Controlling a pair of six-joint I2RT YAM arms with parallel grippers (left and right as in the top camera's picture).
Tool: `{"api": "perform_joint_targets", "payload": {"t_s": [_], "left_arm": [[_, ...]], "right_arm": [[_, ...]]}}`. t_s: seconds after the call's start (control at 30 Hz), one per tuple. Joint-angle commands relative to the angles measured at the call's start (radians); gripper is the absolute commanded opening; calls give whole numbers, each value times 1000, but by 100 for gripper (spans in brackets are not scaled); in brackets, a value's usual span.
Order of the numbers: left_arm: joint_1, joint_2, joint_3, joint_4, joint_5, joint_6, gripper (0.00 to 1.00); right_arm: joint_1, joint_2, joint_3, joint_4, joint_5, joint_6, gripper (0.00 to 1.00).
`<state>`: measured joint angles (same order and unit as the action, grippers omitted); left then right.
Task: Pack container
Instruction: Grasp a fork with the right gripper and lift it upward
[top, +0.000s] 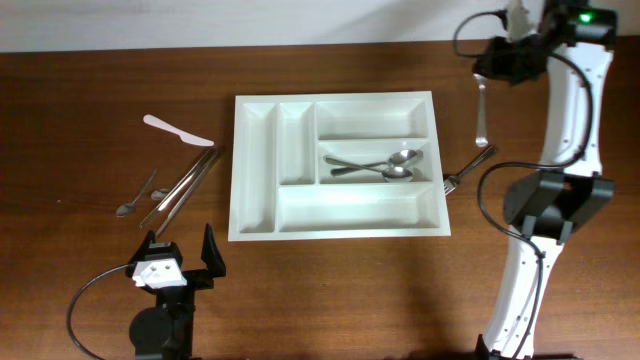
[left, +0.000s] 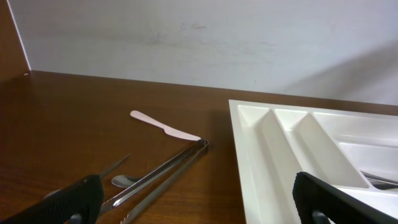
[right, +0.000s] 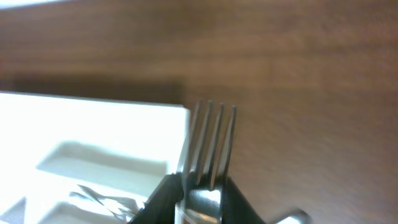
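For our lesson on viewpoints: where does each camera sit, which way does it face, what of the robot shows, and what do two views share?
Overhead: above the table, looking straight down on the tray; shows both arms, left claw open, right claw holding a fork.
Left wrist: low over the table, facing the back wall past tongs; its open fingers show.
Right wrist: behind its claw, whose tips show, looking along the held fork toward the tray's corner.
Shared: overhead and left wrist both show the tongs and tray.
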<state>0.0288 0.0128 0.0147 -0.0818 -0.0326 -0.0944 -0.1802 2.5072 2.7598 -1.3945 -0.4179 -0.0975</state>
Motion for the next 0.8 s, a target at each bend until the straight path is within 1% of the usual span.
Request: {"api": "perform_joint_targets", "payload": {"t_s": [0.0, 0.07, 0.13, 0.17, 0.27, 0.37, 0.57, 0.67, 0.7, 0.77], "left_arm": [[5, -6, -5, 0, 11, -5, 99], [5, -6, -5, 0, 11, -5, 99], [5, -6, -5, 0, 11, -5, 99], [5, -6, -5, 0, 11, -5, 99], [5, -6, -5, 0, 11, -5, 99], [5, -6, -5, 0, 11, -5, 99], [5, -6, -5, 0, 11, -5, 99], [5, -6, -5, 0, 11, -5, 99], [5, -6, -5, 0, 11, -5, 99], [5, -6, -5, 0, 11, -5, 99]], "right_arm": [[89, 1, 24, 67, -38, 183, 4], [130, 1, 24, 126, -22, 285, 4], [179, 1, 24, 188, 42, 401, 4], [196, 1, 24, 207, 58, 420, 4], [245, 1, 24, 241, 107, 449, 4], [269, 2, 23, 241, 137, 451, 4], [220, 2, 23, 203, 142, 449, 4], [194, 2, 23, 183, 143, 410, 4], [185, 2, 22, 175, 144, 391, 11], [176, 2, 8, 161, 190, 386, 29]]}}
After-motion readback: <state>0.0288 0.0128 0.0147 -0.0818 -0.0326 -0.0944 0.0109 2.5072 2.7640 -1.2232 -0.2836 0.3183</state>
